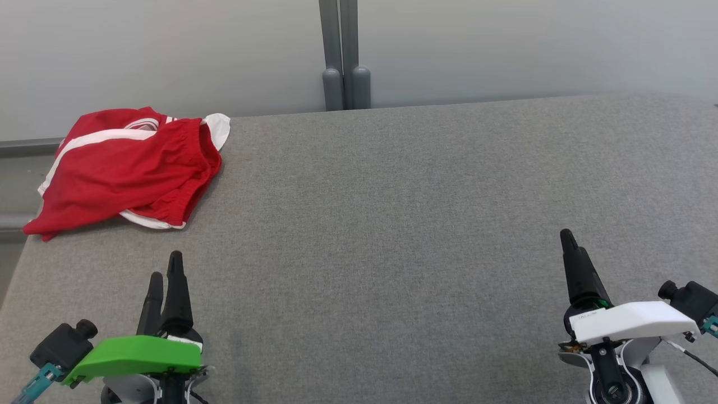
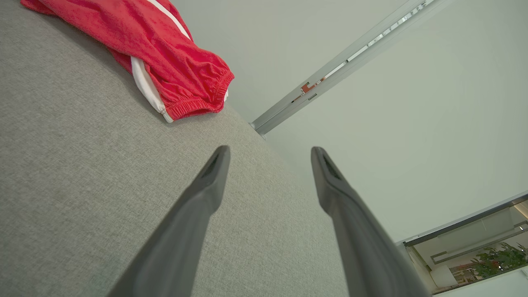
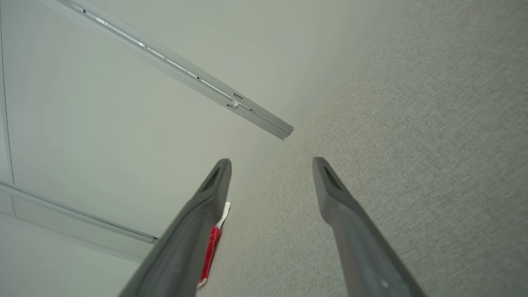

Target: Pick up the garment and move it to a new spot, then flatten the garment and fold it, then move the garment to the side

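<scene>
Black and long, the two fingers point(image 2: 208, 181) of my left jaws stand wide apart with nothing between them, above the grey woven-fabric tabletop point(image 1: 392, 213). My right jaws, fingers point(image 3: 336, 198) spread just as wide and empty, hover over the same surface at the near right. Well ahead of my left jaws, at the tabletop's far left corner, lies the crumpled red garment with white stripes and trim point(image 1: 126, 168). Beyond it rises a pale wall with a grey post point(image 1: 343, 56).

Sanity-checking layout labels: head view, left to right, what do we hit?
red garment → grey wall post → right gripper. The left gripper sits under the garment's span, so it is left out of the order.
</scene>
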